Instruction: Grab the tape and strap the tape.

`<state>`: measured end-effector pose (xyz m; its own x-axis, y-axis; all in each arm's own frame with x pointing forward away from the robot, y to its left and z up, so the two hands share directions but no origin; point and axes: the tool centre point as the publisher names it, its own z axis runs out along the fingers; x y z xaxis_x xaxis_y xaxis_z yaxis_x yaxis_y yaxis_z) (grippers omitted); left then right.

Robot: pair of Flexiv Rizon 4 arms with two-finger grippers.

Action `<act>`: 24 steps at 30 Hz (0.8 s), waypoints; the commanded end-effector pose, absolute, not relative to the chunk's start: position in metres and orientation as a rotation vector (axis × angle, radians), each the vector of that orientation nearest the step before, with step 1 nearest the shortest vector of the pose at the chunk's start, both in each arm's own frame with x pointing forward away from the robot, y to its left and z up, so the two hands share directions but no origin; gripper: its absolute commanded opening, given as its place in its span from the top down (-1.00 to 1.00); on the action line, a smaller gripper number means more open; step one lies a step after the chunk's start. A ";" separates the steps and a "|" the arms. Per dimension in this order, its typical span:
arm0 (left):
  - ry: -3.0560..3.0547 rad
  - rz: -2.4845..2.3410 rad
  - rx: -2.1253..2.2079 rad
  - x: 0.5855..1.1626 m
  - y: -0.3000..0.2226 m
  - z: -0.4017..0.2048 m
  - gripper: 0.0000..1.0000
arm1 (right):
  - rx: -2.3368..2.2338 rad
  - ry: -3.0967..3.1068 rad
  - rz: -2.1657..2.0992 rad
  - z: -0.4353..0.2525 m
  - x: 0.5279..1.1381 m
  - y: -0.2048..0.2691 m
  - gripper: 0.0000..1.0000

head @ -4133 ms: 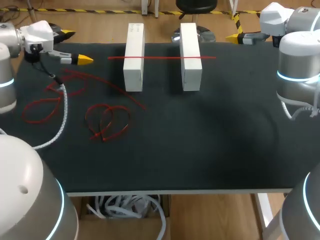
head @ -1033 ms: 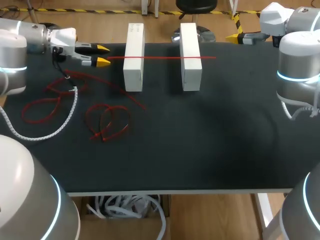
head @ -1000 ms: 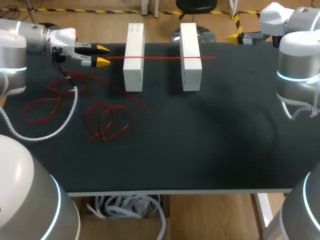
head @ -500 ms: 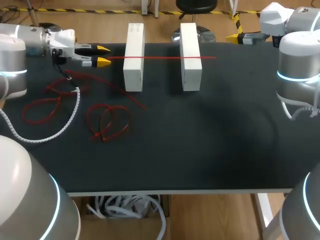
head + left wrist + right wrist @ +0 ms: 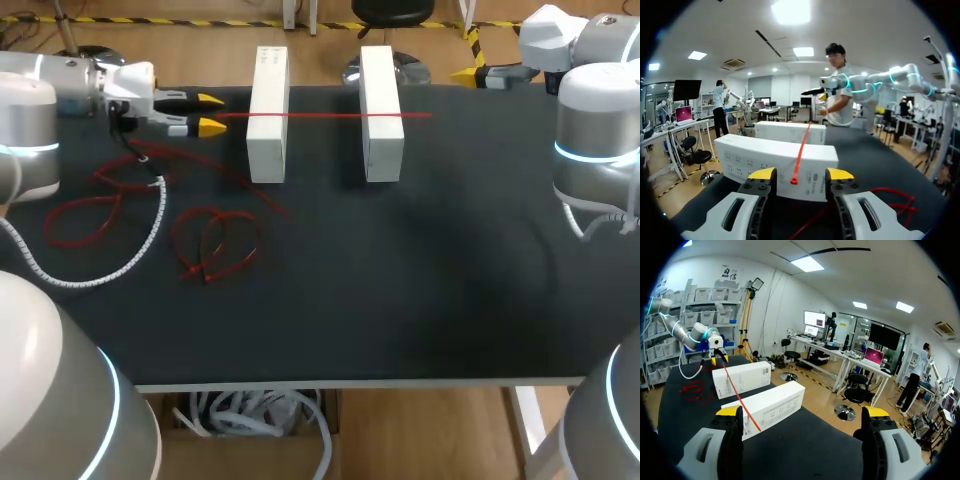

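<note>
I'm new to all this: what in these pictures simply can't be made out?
- Head view: how many loose red straps lie tangled; they overlap and are too thin to count.
- Head view: whether the left tool touches the straight red strap; too small.
- Left wrist view: the lower part of the far white box, hidden behind the near white box.
- Head view: the right tool, partly hidden by its own arm.

Dark table (image 5: pixel 450 280), perhaps cloth-covered

Left claw (image 5: pixel 211 113) has moved up to the tape (image 5: pixel 320 116)
</note>
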<state>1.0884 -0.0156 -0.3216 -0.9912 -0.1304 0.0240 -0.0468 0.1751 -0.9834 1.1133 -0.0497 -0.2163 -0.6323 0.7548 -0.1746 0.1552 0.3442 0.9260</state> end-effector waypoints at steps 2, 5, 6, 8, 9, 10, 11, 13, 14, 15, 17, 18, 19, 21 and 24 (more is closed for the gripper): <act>2.351 -1.963 -0.184 1.092 -0.018 -0.323 0.18 | 0.792 2.011 1.291 -0.216 1.114 -0.050 -1.00; 2.351 -1.959 -0.182 1.093 -0.018 -0.324 0.18 | 0.792 2.011 1.291 -0.216 1.114 -0.050 -1.00; 2.352 -1.955 -0.177 1.092 -0.017 -0.325 0.18 | 0.792 2.011 1.291 -0.216 1.114 -0.050 -1.00; 2.355 -1.952 -0.178 1.091 -0.017 -0.326 0.18 | 0.792 2.011 1.291 -0.216 1.114 -0.050 -1.00; 2.356 -1.951 -0.177 1.091 -0.016 -0.326 0.20 | 0.792 2.011 1.291 -0.216 1.114 -0.050 -1.00; 2.360 -1.950 -0.177 1.090 -0.016 -0.327 0.30 | 0.792 2.011 1.291 -0.216 1.114 -0.050 -1.00; 2.361 -1.949 -0.181 1.090 -0.016 -0.328 0.35 | 0.792 2.011 1.291 -0.216 1.114 -0.050 -1.00; 2.363 -1.947 -0.182 1.090 -0.016 -0.328 0.33 | 0.792 2.011 1.291 -0.216 1.114 -0.050 -1.00; 2.364 -1.943 -0.176 1.089 -0.016 -0.328 0.32 | 0.792 2.011 1.291 -0.216 1.114 -0.050 -1.00; 2.364 -1.942 -0.173 1.089 -0.016 -0.329 0.30 | 0.792 2.011 1.291 -0.216 1.114 -0.050 -1.00; 2.364 -1.940 -0.168 1.088 -0.016 -0.329 0.32 | 0.792 2.011 1.291 -0.216 1.114 -0.050 -1.00; 2.365 -1.940 -0.167 1.088 -0.016 -0.329 0.31 | 0.792 2.011 1.291 -0.216 1.114 -0.050 -1.00; 2.366 -1.941 -0.167 1.088 -0.016 -0.329 0.32 | 0.792 2.011 1.291 -0.216 1.114 -0.050 -1.00; 2.367 -1.942 -0.165 1.088 -0.017 -0.329 0.33 | 0.792 2.011 1.291 -0.216 1.114 -0.050 -1.00; 2.368 -1.941 -0.166 1.089 -0.017 -0.329 0.39 | 0.792 2.011 1.291 -0.216 1.114 -0.050 -1.00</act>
